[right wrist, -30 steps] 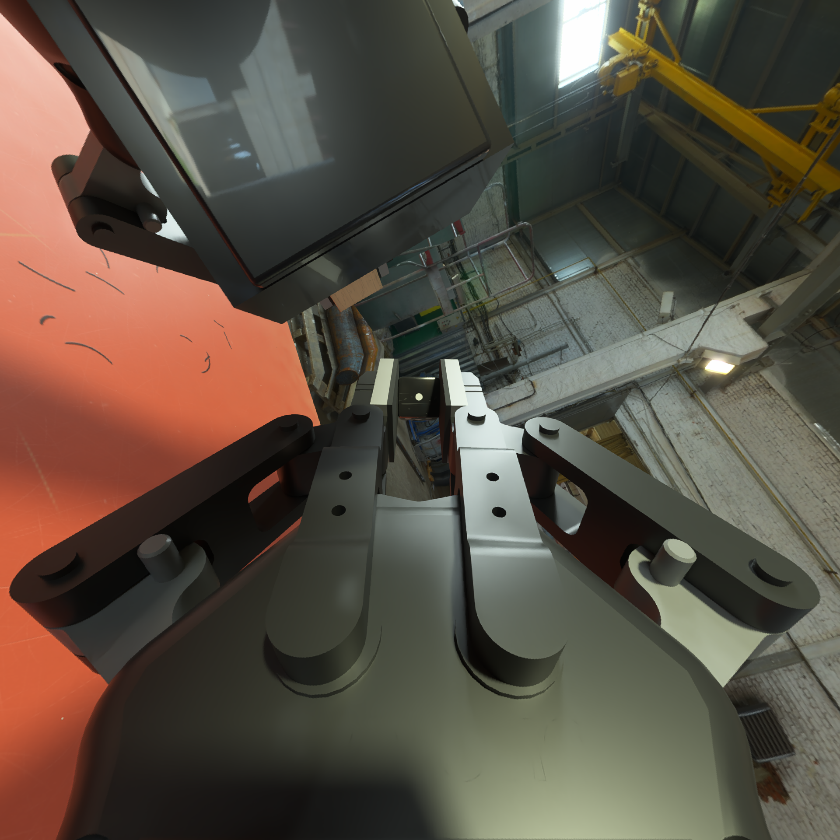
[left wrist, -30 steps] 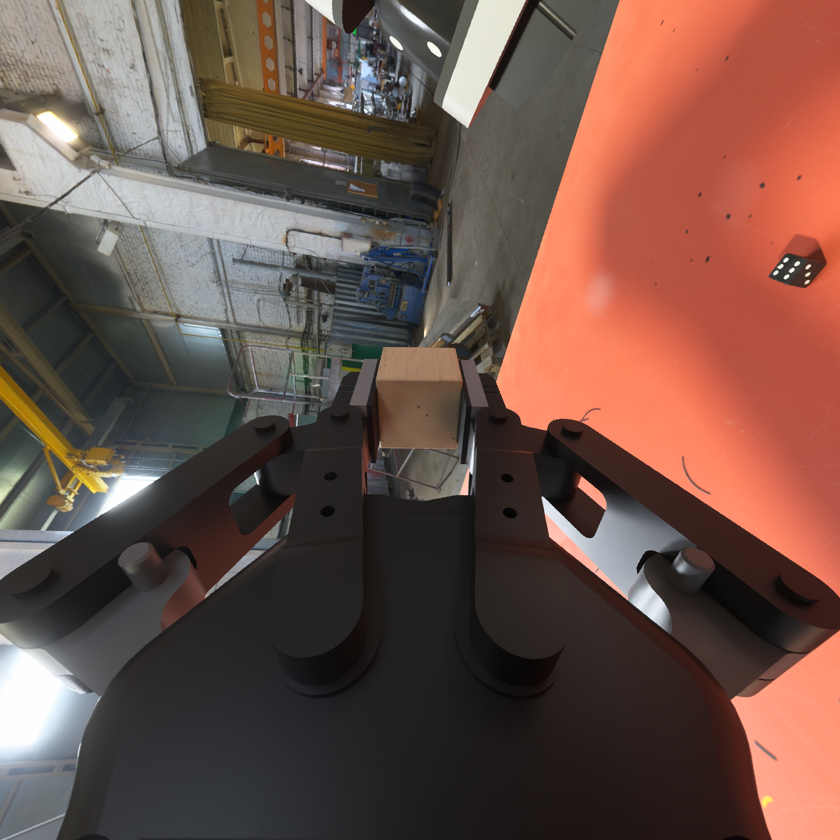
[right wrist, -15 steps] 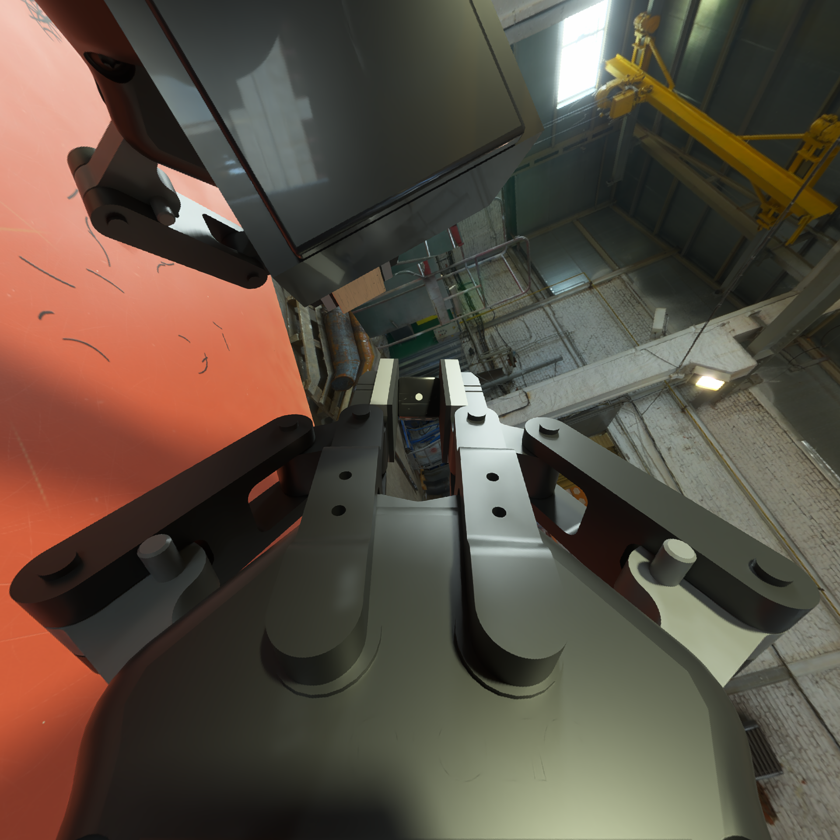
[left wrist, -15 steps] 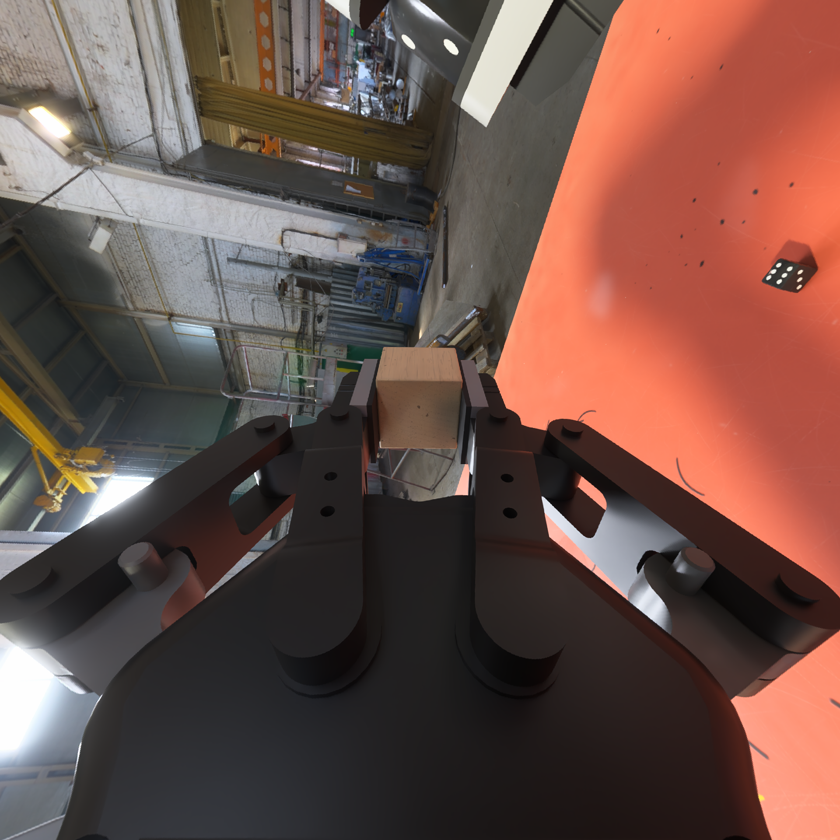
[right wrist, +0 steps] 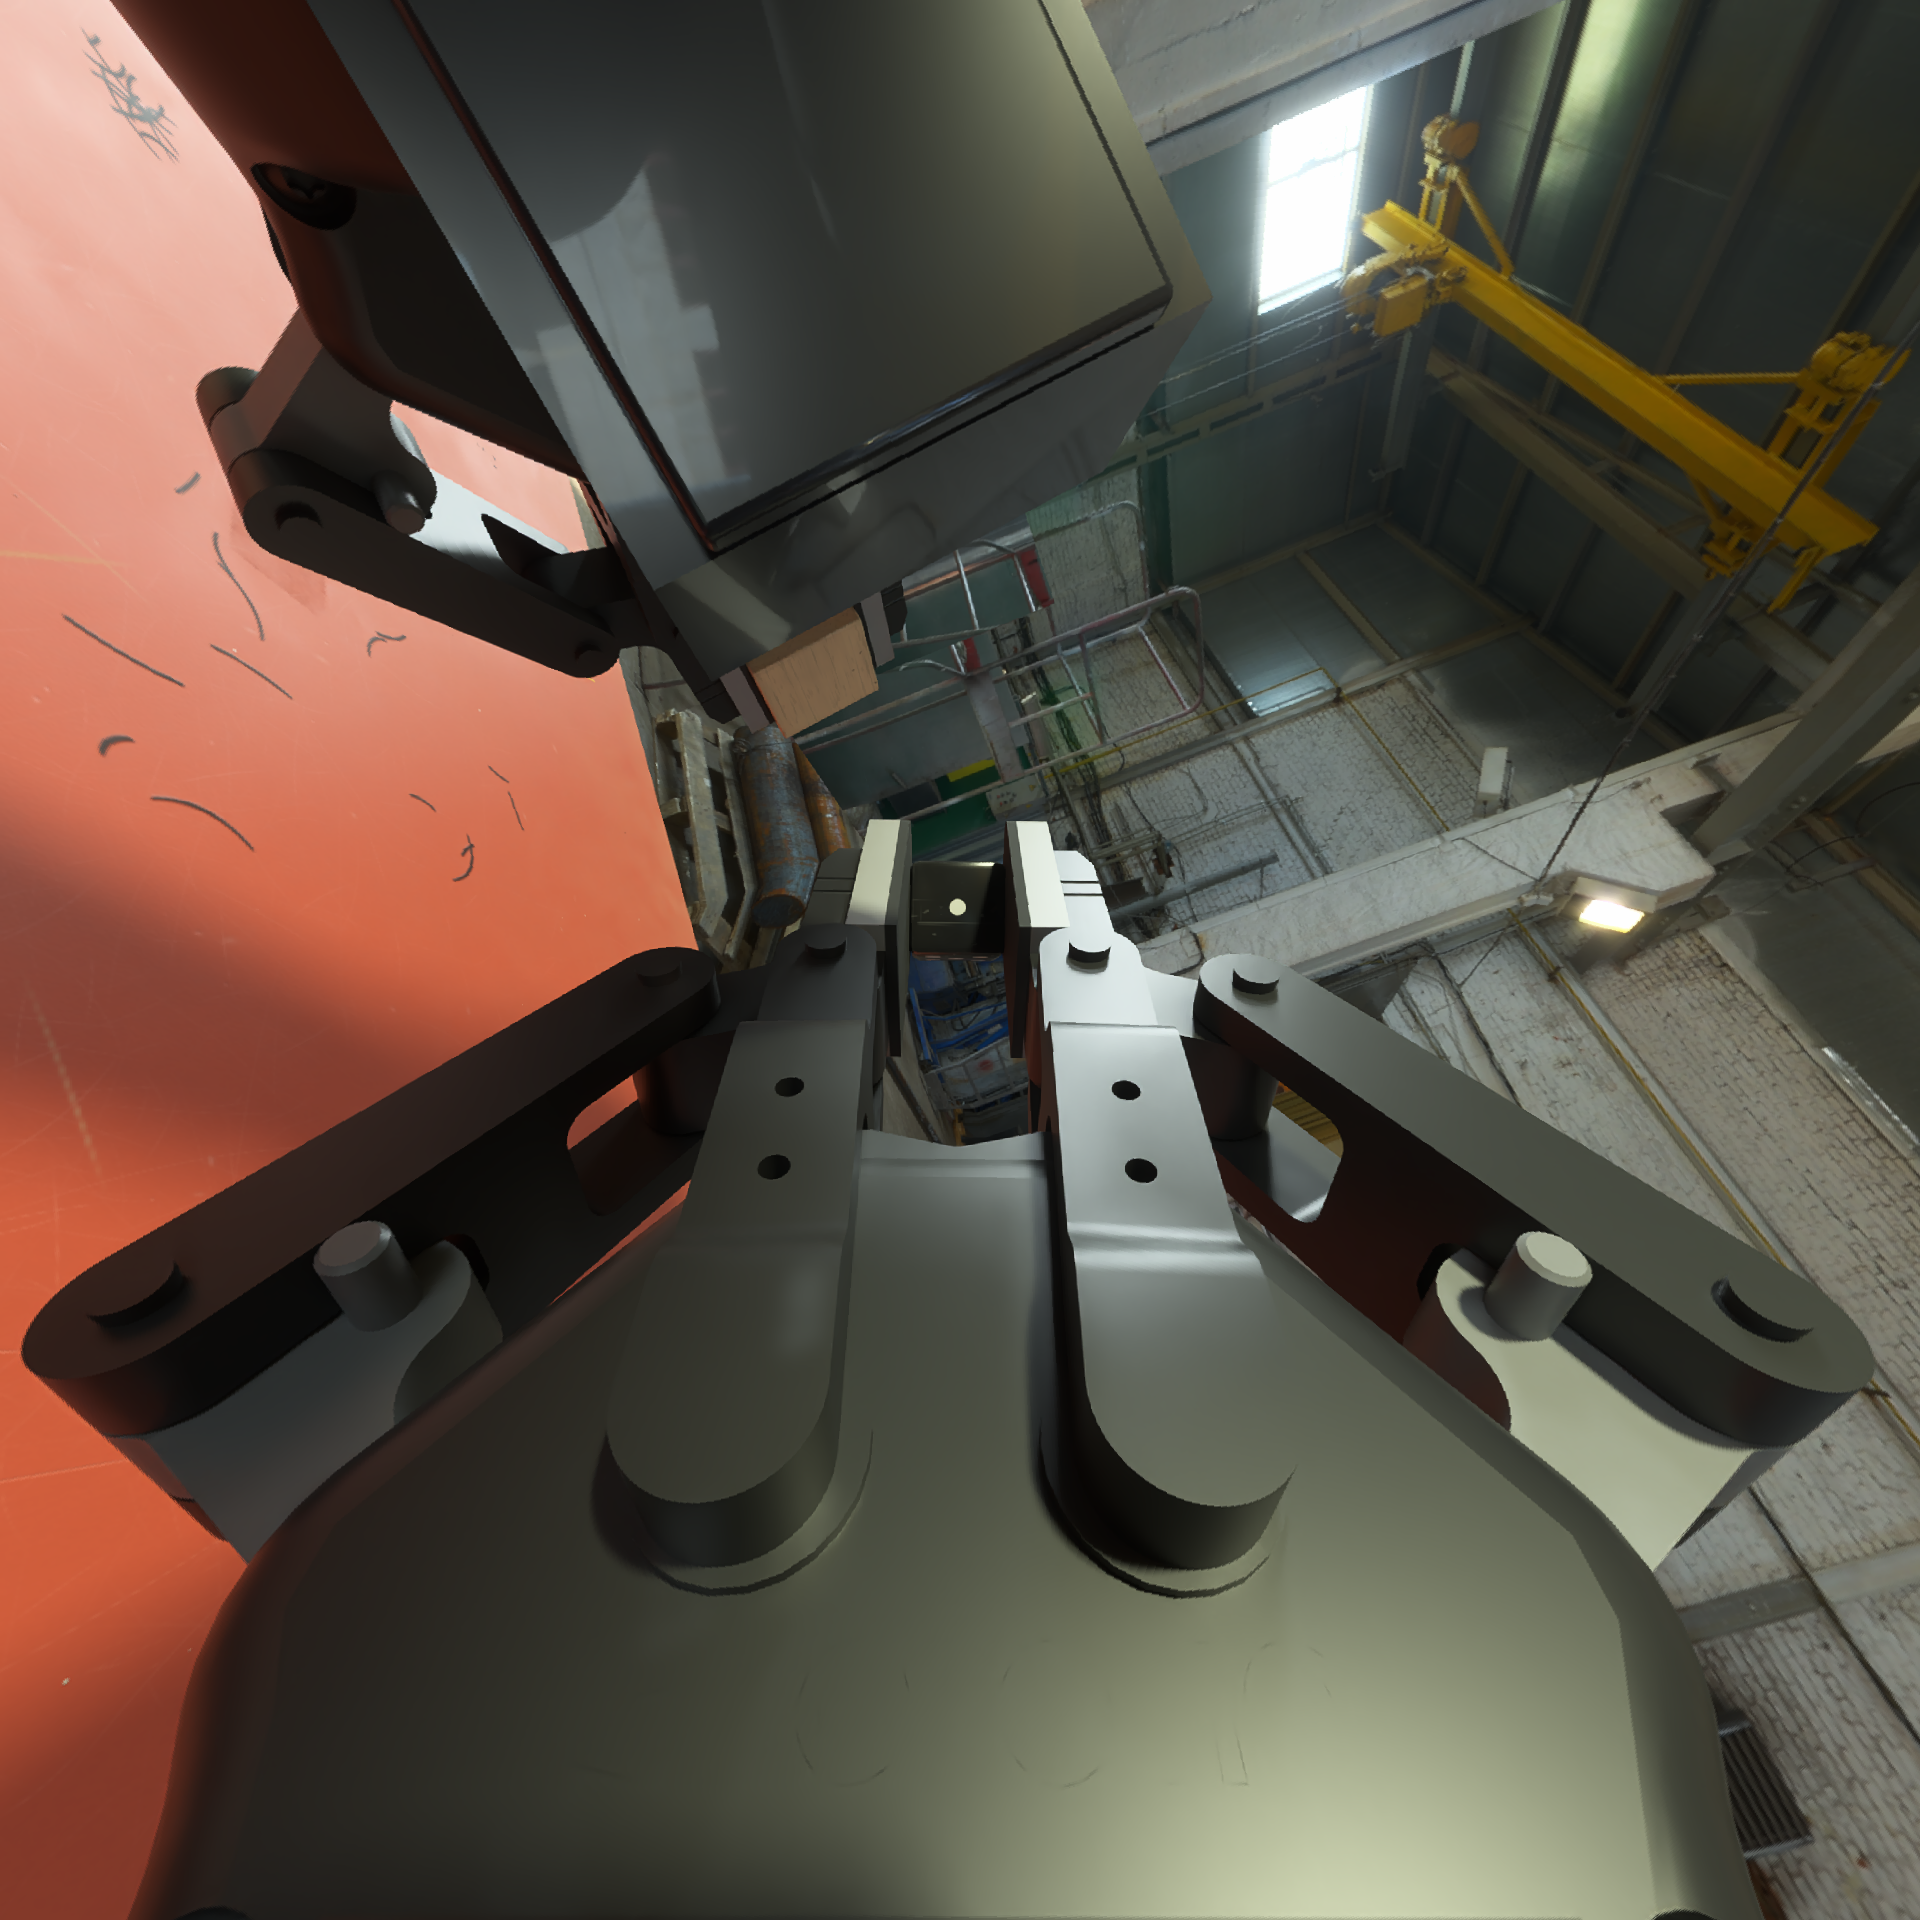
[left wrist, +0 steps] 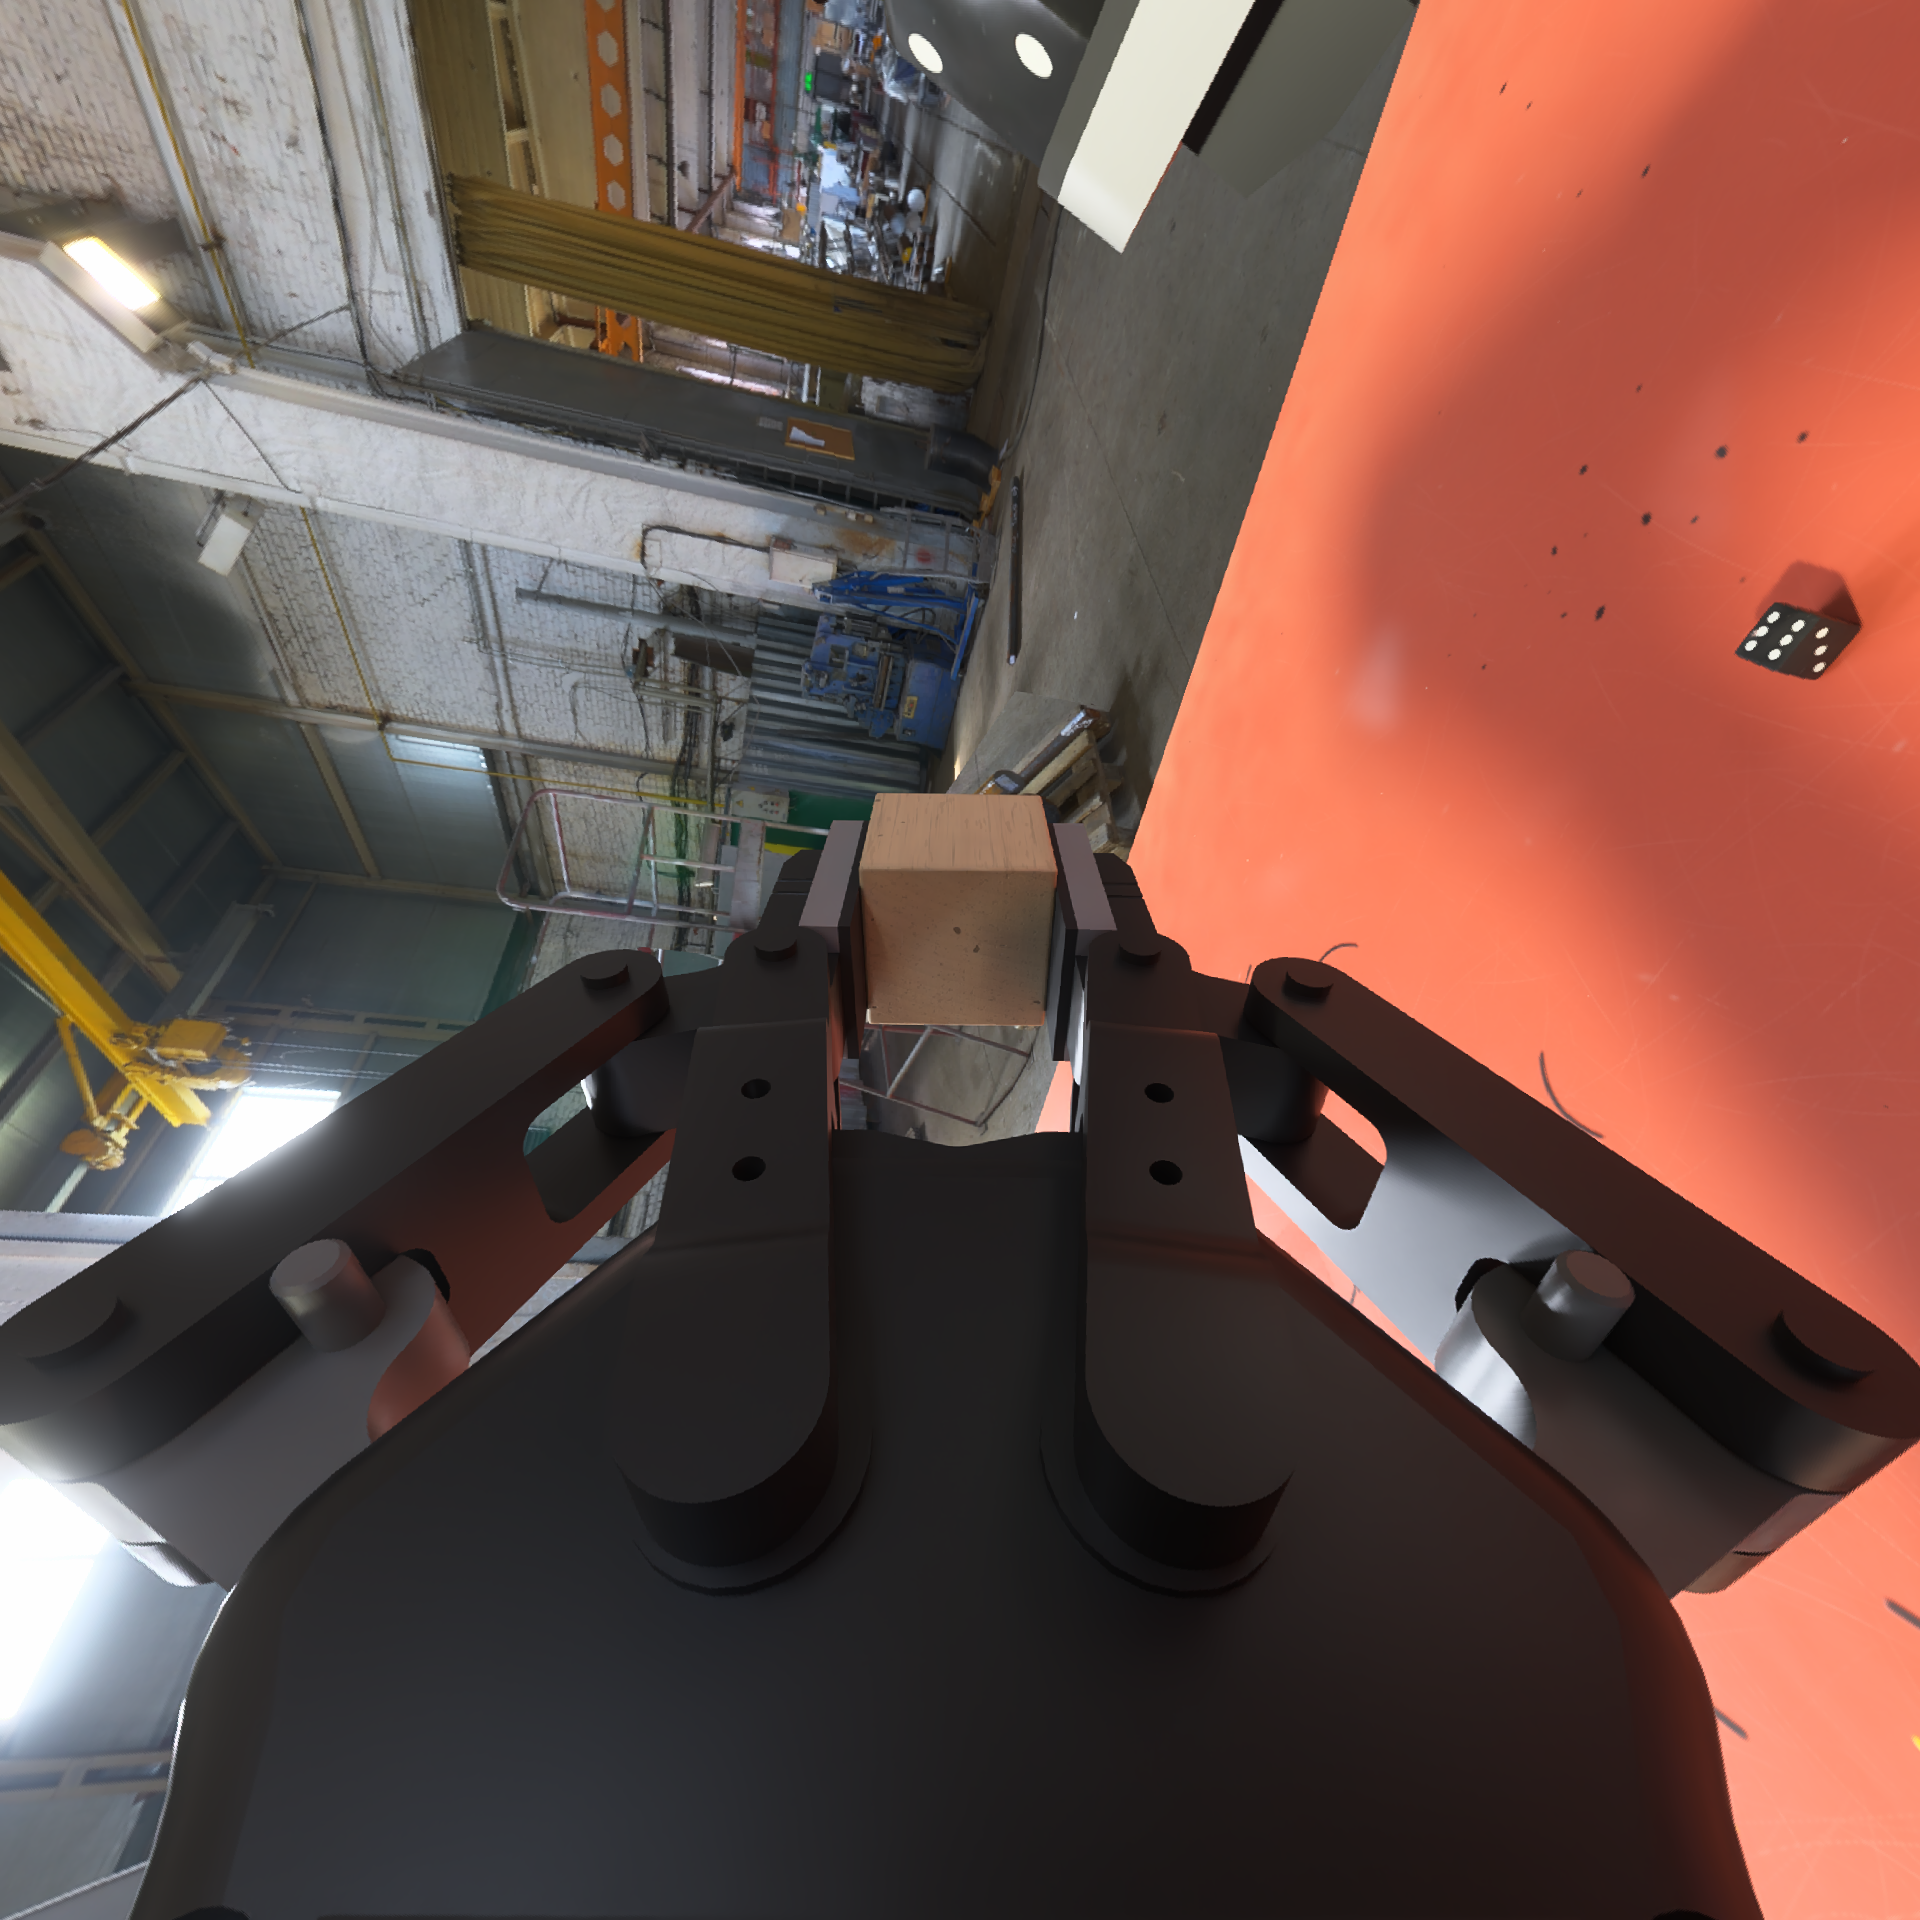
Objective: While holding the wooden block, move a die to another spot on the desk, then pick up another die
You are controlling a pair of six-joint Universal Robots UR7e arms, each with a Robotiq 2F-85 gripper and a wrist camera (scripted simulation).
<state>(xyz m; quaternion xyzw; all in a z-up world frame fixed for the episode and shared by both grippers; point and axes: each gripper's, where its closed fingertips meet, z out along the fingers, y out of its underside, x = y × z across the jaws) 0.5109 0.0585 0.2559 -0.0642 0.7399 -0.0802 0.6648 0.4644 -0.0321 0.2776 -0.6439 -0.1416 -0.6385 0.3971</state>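
Observation:
My left gripper is shut on a light wooden block and holds it off the orange desk. A black die with white dots lies on the desk to the upper right in the left wrist view. My right gripper is shut on a second black die and holds it in the air beside the desk. In the right wrist view the left gripper with the wooden block hangs above and ahead.
The left arm's grey wrist housing fills the upper middle of the right wrist view. Part of the other arm, grey and cream, shows at the top of the left wrist view. The desk surface has dark scratches. A factory hall lies beyond.
In the right wrist view the left arm's housing has shifted up and right, and its wooden block has come further into sight. In the left wrist view the desk die has drifted slightly.

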